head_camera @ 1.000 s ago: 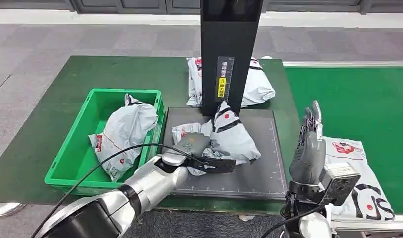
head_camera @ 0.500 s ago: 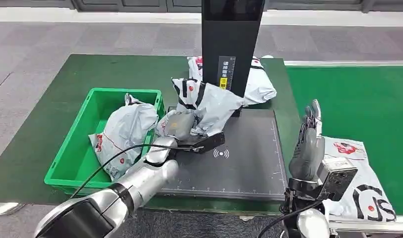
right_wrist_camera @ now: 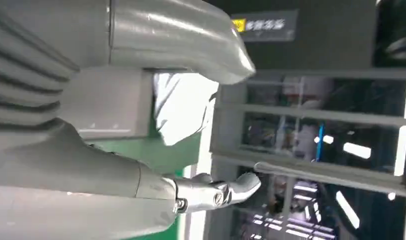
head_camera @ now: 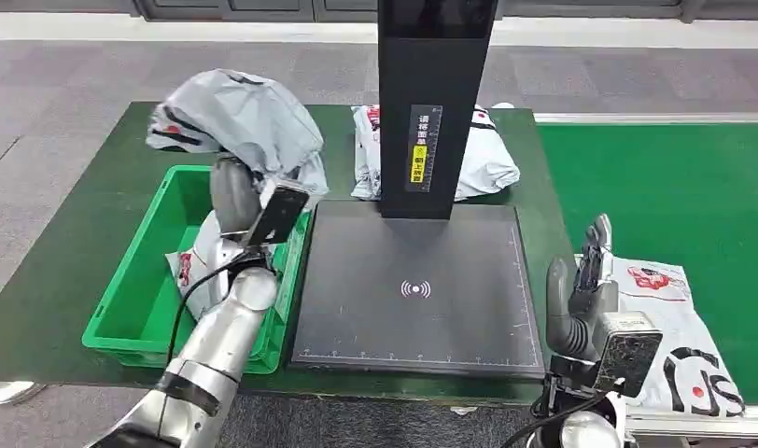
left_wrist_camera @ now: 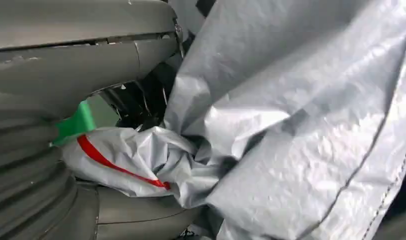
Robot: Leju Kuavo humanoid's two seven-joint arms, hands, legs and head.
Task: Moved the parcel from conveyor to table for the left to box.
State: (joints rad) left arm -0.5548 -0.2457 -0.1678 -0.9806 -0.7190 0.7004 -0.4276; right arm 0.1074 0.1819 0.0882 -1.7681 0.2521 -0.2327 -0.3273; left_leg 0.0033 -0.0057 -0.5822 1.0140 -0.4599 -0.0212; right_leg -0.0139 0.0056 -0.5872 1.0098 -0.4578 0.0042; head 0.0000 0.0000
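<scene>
Parcel point(head_camera: 240, 121) gripped aloft by left hand point(head_camera: 233, 191), upper left, above green bin point(head_camera: 137, 289) | right hand point(head_camera: 581, 299) spread, empty, lower right | black scanner post point(head_camera: 436, 103) stood centre, pad point(head_camera: 417, 289) below.

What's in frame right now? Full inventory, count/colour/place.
held parcel: 1, grey poly bag with red and black print, lifted above the green bin in the left hand
green bin: 1, green plastic, on the table's left part
parcel in bin: 1, white-grey bag, inside the bin
scanner pad: 1, black, centre of the table, bare
scanner post: 1, black with a yellow label, at the pad's far edge
parcels behind post: white bags, count unclear
conveyor: 1, green belt, on the right
parcel on conveyor: 1, white with red and black print, near end
table: 1, dark green top
left hand: grips the held parcel
right hand: raised beside the conveyor, holding nothing
</scene>
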